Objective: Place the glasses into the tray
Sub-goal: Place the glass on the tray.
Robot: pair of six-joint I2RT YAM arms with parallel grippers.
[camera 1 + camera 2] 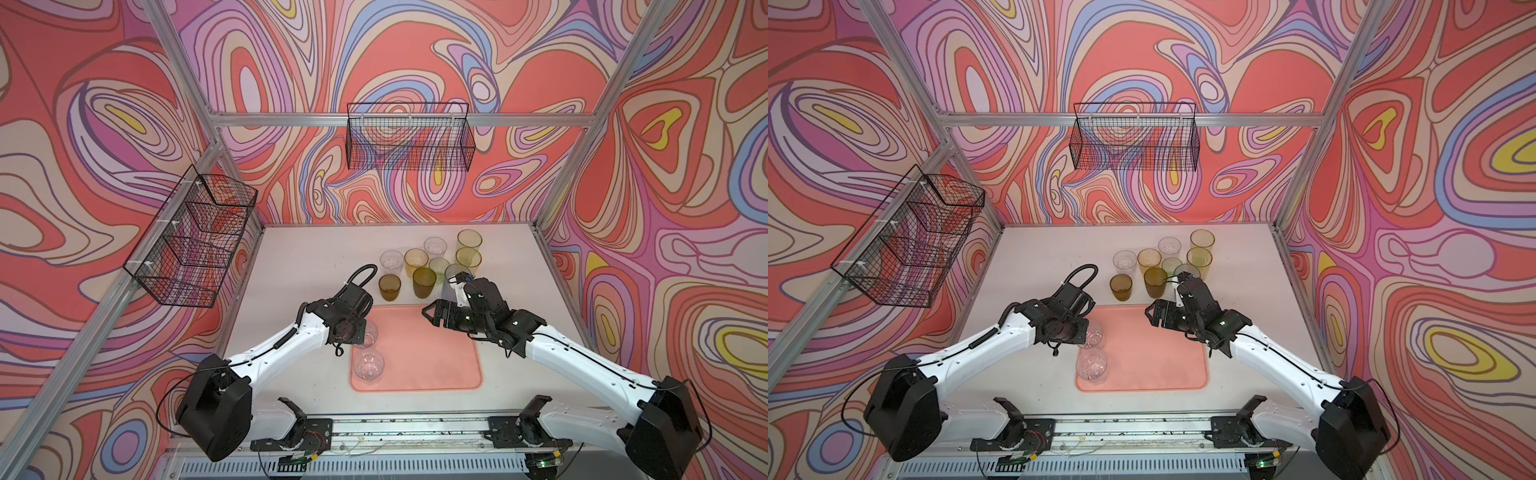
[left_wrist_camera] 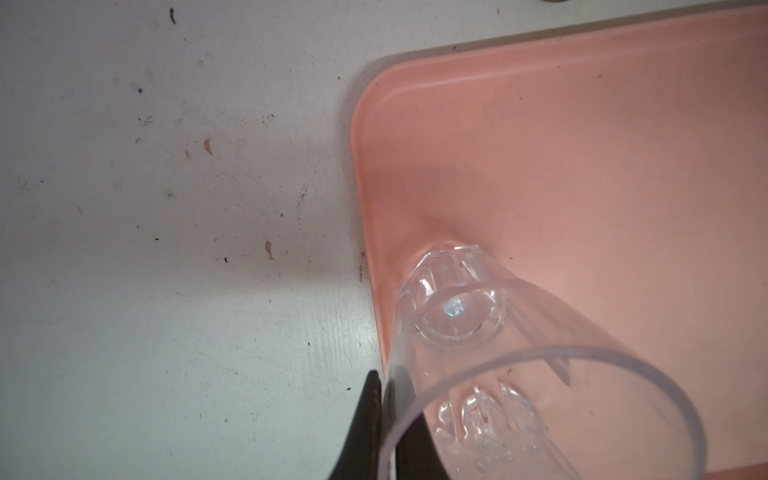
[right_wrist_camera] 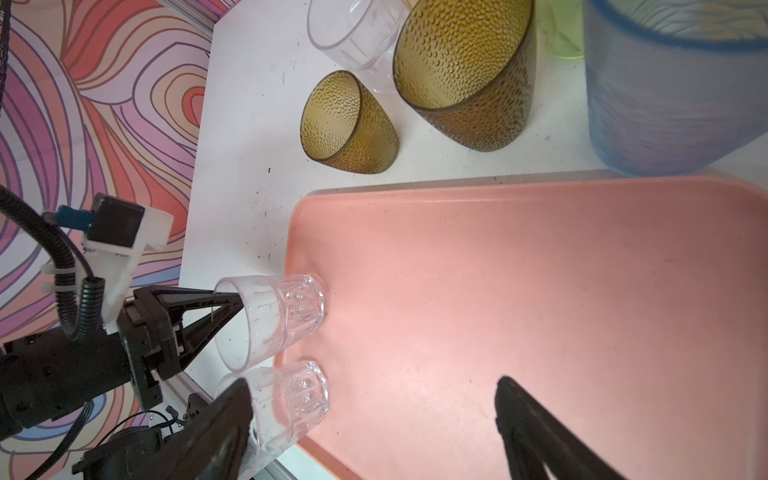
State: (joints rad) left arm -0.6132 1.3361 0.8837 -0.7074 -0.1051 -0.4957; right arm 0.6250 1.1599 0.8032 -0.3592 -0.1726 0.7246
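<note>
The left gripper (image 3: 237, 302) reaches over the left rim of the tray (image 1: 436, 357). Its jaws are clenched on the wall of the first clear glass (image 3: 276, 316), with one finger inside and one outside. This glass is upright at the far left corner of the tray, and its base seems to rest on the tray floor. Just nearer, along the same rim, the second clear glass (image 1: 368, 365) stands on the tray. I cannot tell if these two touch.

Behind the far edge of the tray, nine more glasses stand in a group on the white table (image 1: 299, 266). From the left come the short brown glass (image 1: 390, 287) and the third clear glass (image 1: 391, 261). Next are the amber glass (image 1: 416, 259), the tall brown glass (image 1: 424, 283), the fourth clear glass (image 1: 435, 246) and the green glass (image 1: 439, 265). Then comes the blue-grey glass (image 1: 453, 271), partly hidden by the right arm, and last the two yellow glasses (image 1: 469, 242).

The right gripper (image 1: 428, 315) hangs above the far edge of the tray, near its middle. Its jaws are wide apart and grasp nothing.
</note>
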